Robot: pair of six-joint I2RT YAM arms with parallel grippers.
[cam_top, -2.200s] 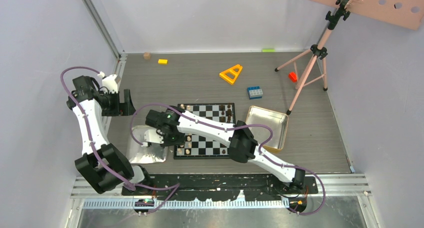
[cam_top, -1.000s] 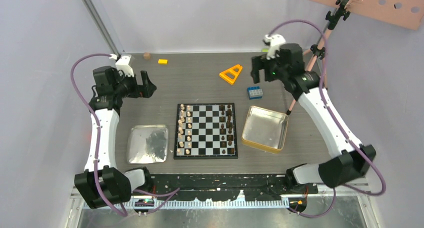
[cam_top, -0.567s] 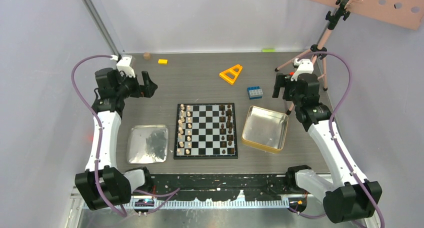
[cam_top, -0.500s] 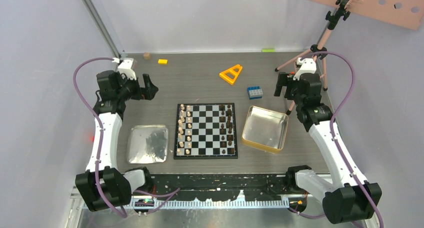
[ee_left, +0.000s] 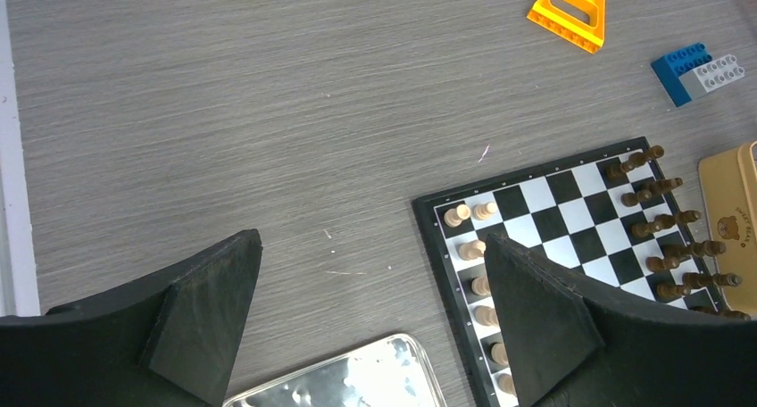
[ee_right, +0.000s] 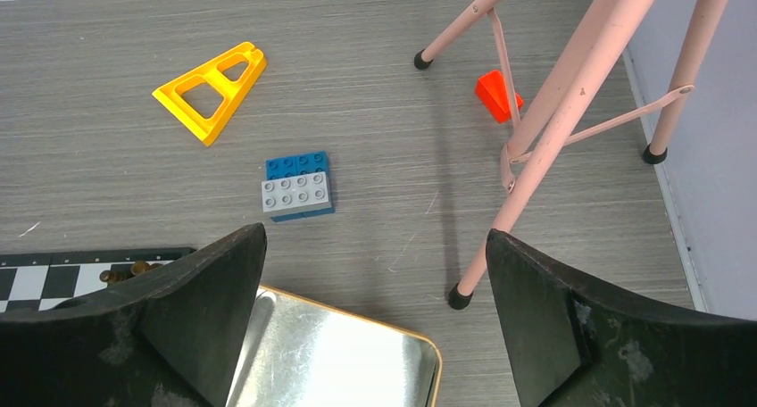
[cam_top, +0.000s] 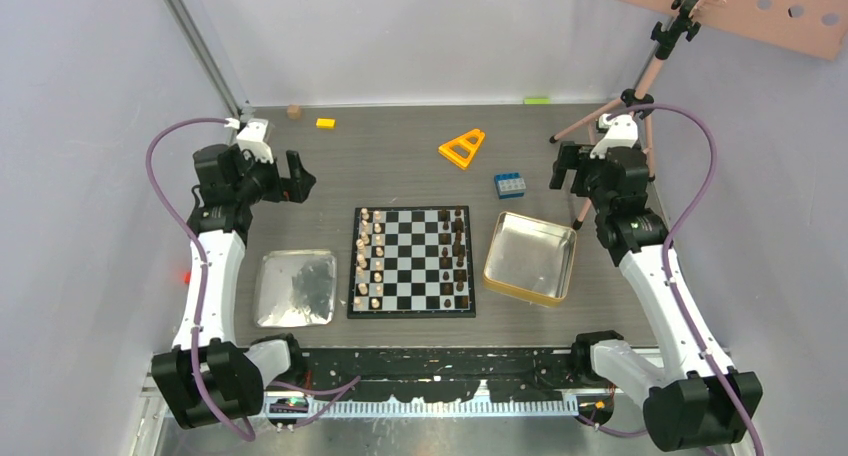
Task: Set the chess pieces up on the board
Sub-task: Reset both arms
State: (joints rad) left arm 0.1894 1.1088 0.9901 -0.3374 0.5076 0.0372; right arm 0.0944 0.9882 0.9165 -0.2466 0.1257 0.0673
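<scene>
- Grey wood-grain worktop (cam_top: pixel 400 166) fills a pale-walled enclosure, with a pink tripod (cam_top: pixel 620 126) standing at its far right.
- The board (cam_top: pixel 411 262) lies flat at the centre, close to the arm bases. A silver tray (cam_top: pixel 275 276) sits just to its left and a gold-rimmed tin (cam_top: pixel 530 256) just to its right.
- The chess pieces stand upright on the board in files running near to far. The light tan pieces (ee_left: pixel 471 249) are along the left edge and the dark brown pieces (ee_left: pixel 661 222) along the right.
- No pieces show loose on the worktop or in either container, so the set-up looks close to finished. The pieces are too small to tell whether every square in those files is filled.
- The left end effector (cam_top: pixel 293 181) hangs released and empty above bare worktop, off the board's far left corner. The light files lie inward and toward the bases from it.
- The right end effector (cam_top: pixel 566 171) is likewise spread wide and holds nothing. It hovers past the tin's far edge, beside the tripod's legs.
- A blue brick (cam_top: pixel 509 184) lies between the right end effector and the board's far right corner, with a yellow triangle (cam_top: pixel 462 147) farther back.
- The left arm appears nearer the board. Any correction to the light files would likely be its job, and the dark files the right arm's.
</scene>
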